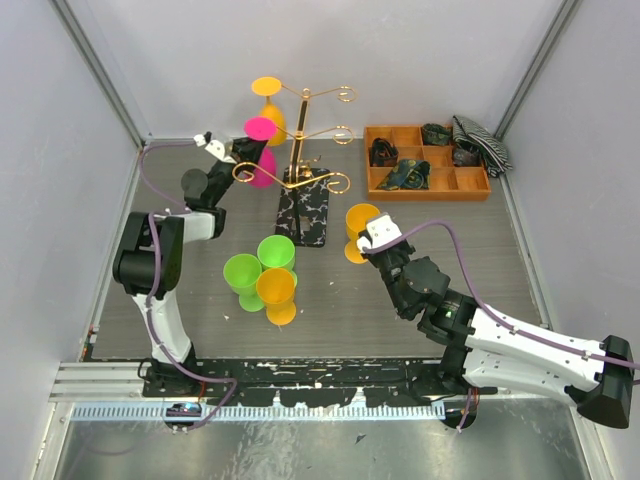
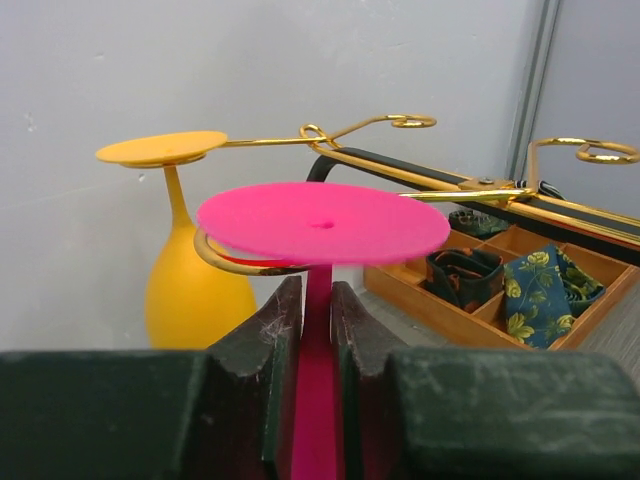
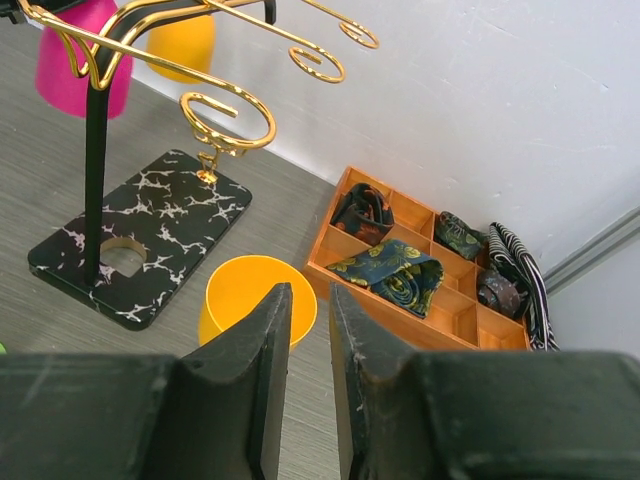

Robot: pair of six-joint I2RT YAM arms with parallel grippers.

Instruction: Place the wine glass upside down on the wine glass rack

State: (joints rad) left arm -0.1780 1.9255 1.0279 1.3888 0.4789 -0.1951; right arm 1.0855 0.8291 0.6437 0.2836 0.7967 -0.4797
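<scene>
Stem grip: your left tool (image 2: 318, 300) is closed on the stem of the pink wine glass (image 2: 322, 222), its narrow gap filled by that stem. Gripping below the foot leaves the disc free to ride over the wire.
Glass position: it is inverted, bowl down, at the left side of the wine glass rack (image 1: 298, 135). Its flat foot lies right over a curled arm (image 2: 232, 262). It looks seated, but you cannot tell from here whether the wire already carries it.
Why the curl: the stem passes through the loop's opening, and the foot is wider than the loop, so it catches.
Neighbour: a yellow-orange glass (image 2: 190, 295) hangs the same way from a farther arm.
Right tool (image 3: 310, 295): the fingers are nearly together with a slim empty gap, holding nothing. It is poised above an orange glass (image 3: 245, 295) standing on the surface (image 1: 360, 300) near the rack's base (image 3: 150, 235).
Materials: the glasses are opaque and matt and look like plastic, and the pink foot is a thin disc with a central dimple. The rack is thin glossy gold wire on a black slab veined with white.
</scene>
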